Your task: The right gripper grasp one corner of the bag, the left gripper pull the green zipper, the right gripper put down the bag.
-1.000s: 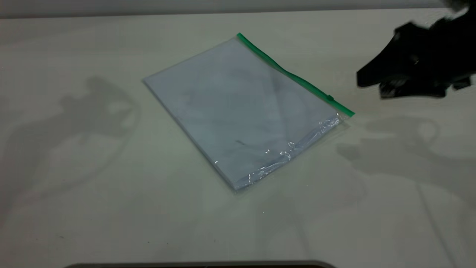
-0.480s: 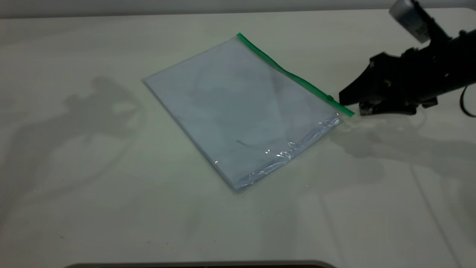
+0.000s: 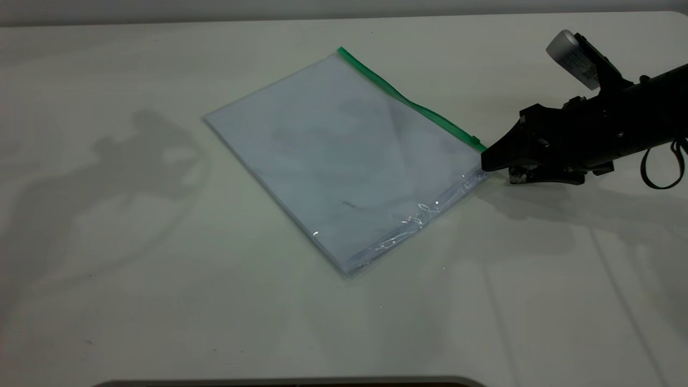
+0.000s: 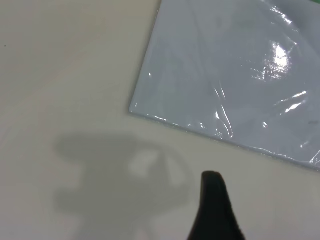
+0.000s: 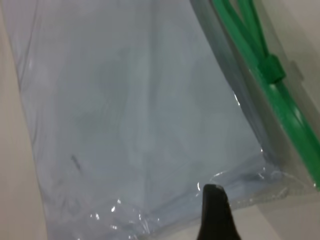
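Right gripper at the bag's zipper-end corner.
The table (image 3: 161, 301) carries the bag (image 3: 344, 156), lying flat just ahead of the right gripper (image 3: 486, 163), whose tip touches the corner where the zipper (image 3: 408, 102) ends; its fingers are spread, not pinching the film. The slider (image 3: 475, 141) sits just beside that tip. The left gripper (image 4: 212, 182) hovers near the bag's opposite edge, apart from it, fingers open.

Pale off-white table (image 3: 161, 301), soft grey shadows across it, dark curved edge (image 3: 290, 382) at bottom
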